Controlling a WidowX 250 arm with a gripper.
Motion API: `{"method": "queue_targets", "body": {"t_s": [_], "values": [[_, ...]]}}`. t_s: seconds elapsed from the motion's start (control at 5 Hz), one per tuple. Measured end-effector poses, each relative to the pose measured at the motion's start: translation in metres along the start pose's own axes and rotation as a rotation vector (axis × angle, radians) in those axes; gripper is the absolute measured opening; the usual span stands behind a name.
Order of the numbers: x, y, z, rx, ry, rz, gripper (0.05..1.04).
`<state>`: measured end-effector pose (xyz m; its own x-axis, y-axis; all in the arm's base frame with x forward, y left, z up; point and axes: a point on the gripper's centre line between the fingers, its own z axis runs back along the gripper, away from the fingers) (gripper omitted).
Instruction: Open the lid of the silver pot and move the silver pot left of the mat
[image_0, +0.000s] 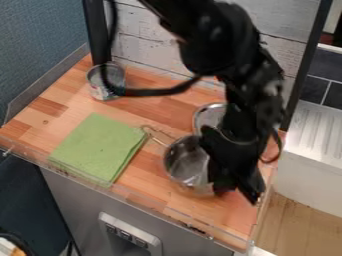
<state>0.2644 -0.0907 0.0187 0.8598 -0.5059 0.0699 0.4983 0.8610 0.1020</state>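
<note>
The silver pot (187, 162) stands uncovered on the wooden counter, right of the green mat (100, 147), its inside visible and its thin handle pointing up-left to the mat's corner. Just behind the pot, a round silver lid (208, 116) is partly covered by the arm. The black gripper (235, 192) hangs low at the pot's right side, overlapping its right rim. I cannot tell whether it touches the pot, and the pot's right part is hidden behind it.
A metal can (105, 82) stands at the back left of the counter (40, 120). A low transparent edge guard runs along the front. White boards rise behind, and a white sink unit (310, 165) lies to the right. A black cable loops down near the can.
</note>
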Motion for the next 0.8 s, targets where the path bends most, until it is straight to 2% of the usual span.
{"method": "queue_targets", "body": {"t_s": [0.2,0.4,0.8], "values": [[0.002,0.021,0.018,0.0,-0.057,-0.018,0.078],[-0.003,0.044,0.027,0.038,-0.076,-0.003,0.078],[-0.038,0.092,0.014,0.122,-0.01,0.137,0.078]]}}
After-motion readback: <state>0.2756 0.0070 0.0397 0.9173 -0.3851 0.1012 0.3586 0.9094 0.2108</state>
